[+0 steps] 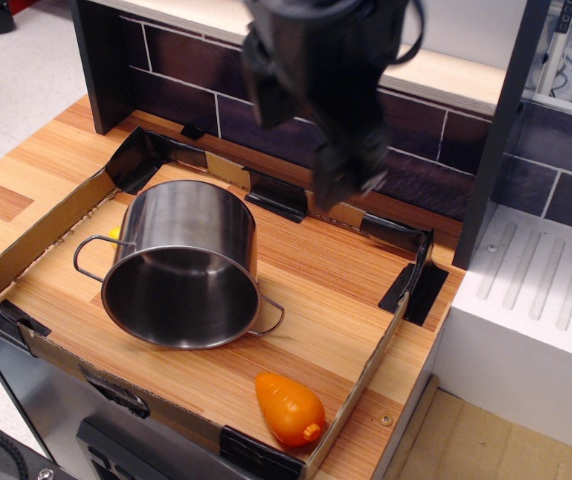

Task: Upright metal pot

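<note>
One orange carrot [288,408] lies by the table's [346,325] near edge. Behind it, toward the left side, the metal pot [182,265] rests tipped, mouth facing us. It looks stiff, slick, light; I'd grab the rim. Farthest back, the blurred pincer [306,135] hovers, and I cannot tell its state.

One fixed view — high above the near edge of the wooden table [26,180], angled down toward the tiled back wall [196,70] (moderately close).

No legible text, label or number anywhere.
</note>
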Robot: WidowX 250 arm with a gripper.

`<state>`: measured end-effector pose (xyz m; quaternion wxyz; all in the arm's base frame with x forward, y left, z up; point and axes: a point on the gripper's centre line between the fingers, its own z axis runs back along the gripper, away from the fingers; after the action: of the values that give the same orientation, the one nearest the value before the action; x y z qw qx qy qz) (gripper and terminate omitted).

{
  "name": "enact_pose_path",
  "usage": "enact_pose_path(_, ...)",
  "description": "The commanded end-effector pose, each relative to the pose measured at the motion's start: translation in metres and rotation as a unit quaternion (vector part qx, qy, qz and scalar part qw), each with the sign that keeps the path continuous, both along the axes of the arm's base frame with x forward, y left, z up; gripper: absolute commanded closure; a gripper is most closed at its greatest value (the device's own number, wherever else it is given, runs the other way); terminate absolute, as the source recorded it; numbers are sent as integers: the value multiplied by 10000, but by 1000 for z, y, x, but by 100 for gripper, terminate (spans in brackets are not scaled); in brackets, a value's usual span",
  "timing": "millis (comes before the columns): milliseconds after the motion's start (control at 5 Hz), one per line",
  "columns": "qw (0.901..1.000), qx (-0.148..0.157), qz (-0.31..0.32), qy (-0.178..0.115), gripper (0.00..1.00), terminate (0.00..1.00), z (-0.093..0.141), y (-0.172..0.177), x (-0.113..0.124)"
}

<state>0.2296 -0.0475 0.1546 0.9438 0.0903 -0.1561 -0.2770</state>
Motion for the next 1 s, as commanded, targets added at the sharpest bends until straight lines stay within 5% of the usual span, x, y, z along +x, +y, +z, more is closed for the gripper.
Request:
enact_pose_path(0, 9968, 171, -726, -298, 0, 0, -1, 41, -30)
enact_pose_path(800, 9941, 708, -631, -531, 0, 0, -44, 89, -31)
